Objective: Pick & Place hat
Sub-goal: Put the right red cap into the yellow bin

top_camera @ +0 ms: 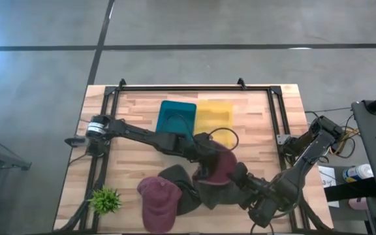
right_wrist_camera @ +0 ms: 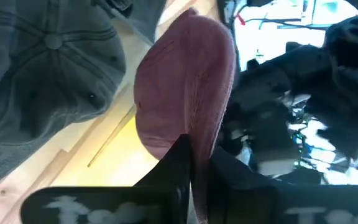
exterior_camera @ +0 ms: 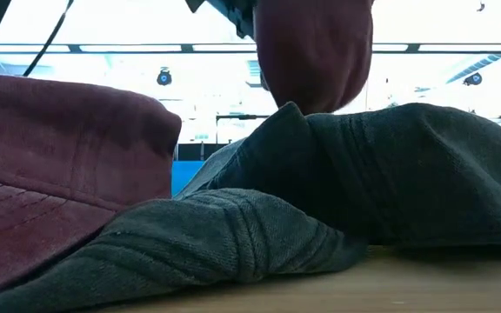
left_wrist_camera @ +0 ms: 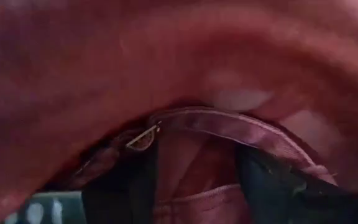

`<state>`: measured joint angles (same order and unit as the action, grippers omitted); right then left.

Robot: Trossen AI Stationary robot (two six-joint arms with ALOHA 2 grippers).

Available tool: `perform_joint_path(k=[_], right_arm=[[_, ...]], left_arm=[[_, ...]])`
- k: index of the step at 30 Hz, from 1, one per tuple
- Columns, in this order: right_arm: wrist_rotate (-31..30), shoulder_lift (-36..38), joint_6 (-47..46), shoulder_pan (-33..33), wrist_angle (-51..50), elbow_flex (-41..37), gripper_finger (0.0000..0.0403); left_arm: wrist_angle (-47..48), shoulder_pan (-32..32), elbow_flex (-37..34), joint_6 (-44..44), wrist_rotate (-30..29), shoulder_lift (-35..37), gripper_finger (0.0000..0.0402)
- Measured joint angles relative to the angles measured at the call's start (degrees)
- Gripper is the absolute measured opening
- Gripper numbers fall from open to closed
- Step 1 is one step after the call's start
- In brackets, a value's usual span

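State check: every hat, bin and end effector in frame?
Held maroon hat: lifted, gripped by right arm only.
Second maroon hat: lying on table, untouched.
Dark grey hats: heaped on table.
Teal bin: empty.
Yellow bin: empty.
Left end effector: part open, at hat.
Right end effector: shut on hat brim.

High cam looks straight down, far off, whole table (top_camera: 136, 150) w/ both arms. Low cam sits at tabletop height by the near edge, facing level across to the room; a dark grey hat (exterior_camera: 381, 183) fills it at close range. Left wrist cam is pressed into the maroon hat (left_wrist_camera: 185, 74), v. near. Right wrist cam shares that same hat w/ high and low cams.
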<state>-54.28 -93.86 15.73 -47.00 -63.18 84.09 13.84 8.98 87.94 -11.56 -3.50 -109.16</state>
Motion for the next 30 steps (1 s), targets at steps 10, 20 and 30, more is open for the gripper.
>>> perform_joint_path(k=[10,20,30], right_arm=[[0.0,0.0,-1.0,0.0,-0.5,-0.3,0.0031],[0.6,0.0,-4.2,-0.1,-0.7,-1.5,0.0031],[-1.4,0.0,-24.8,-0.4,-3.4,-2.1,0.0031]], left_arm=[[9.0,0.3,0.1,-3.6,1.2,6.0,0.0206],[9.9,0.6,0.0,-8.8,1.2,15.1,0.0206],[37.3,3.3,-1.5,-14.0,-3.7,20.4,0.0206]])
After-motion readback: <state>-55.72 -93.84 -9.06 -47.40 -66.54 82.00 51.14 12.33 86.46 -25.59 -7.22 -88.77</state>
